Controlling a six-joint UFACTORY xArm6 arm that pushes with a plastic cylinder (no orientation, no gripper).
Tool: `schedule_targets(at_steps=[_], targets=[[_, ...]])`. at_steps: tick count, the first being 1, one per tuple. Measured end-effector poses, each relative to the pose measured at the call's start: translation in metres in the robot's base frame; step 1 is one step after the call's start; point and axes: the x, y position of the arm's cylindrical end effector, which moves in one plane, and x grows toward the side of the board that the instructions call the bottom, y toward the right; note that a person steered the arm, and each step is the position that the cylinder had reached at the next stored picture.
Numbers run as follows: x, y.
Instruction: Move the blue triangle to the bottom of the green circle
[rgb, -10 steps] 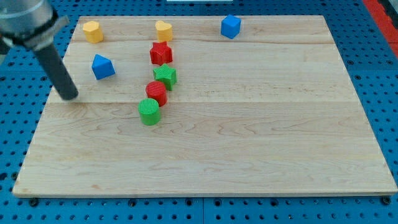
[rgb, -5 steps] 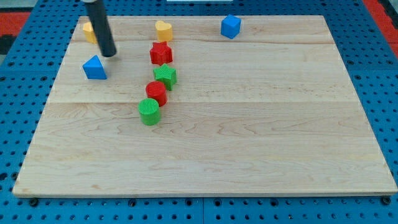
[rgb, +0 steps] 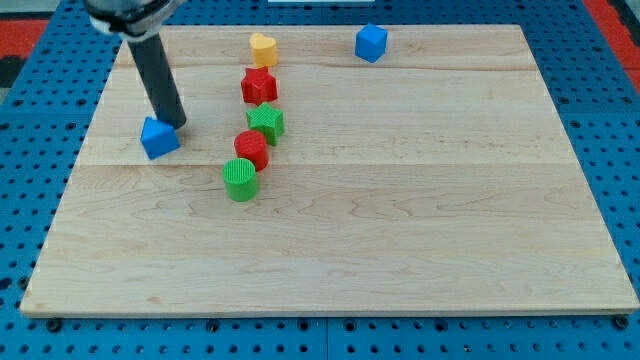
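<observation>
The blue triangle (rgb: 159, 137) lies on the wooden board at the left, to the upper left of the green circle (rgb: 240, 179). My tip (rgb: 174, 123) touches the triangle's upper right edge; the dark rod rises from it toward the view's top left. The green circle sits at the lower end of a column of blocks near the board's middle left, with a red cylinder (rgb: 251, 149) touching it just above.
A green star (rgb: 266, 121), a red star (rgb: 259, 85) and a yellow heart (rgb: 263, 47) continue the column upward. A blue cube (rgb: 371, 42) sits near the top edge. The yellow block at the top left is hidden behind the rod.
My tip swung from the left of the triangle to above it, then came down against its upper right. The blue triangle has slid down the view.
</observation>
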Motion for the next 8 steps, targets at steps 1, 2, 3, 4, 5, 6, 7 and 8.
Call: schedule_targets(at_steps=[1, 2, 3, 4, 5, 6, 7, 8], targets=[[0.025, -0.018], [0.022, -0.056], [0.035, -0.069], [0.066, -0.031], [0.096, -0.002], [0.109, 0.024], [0.128, 0.046], [0.140, 0.055]])
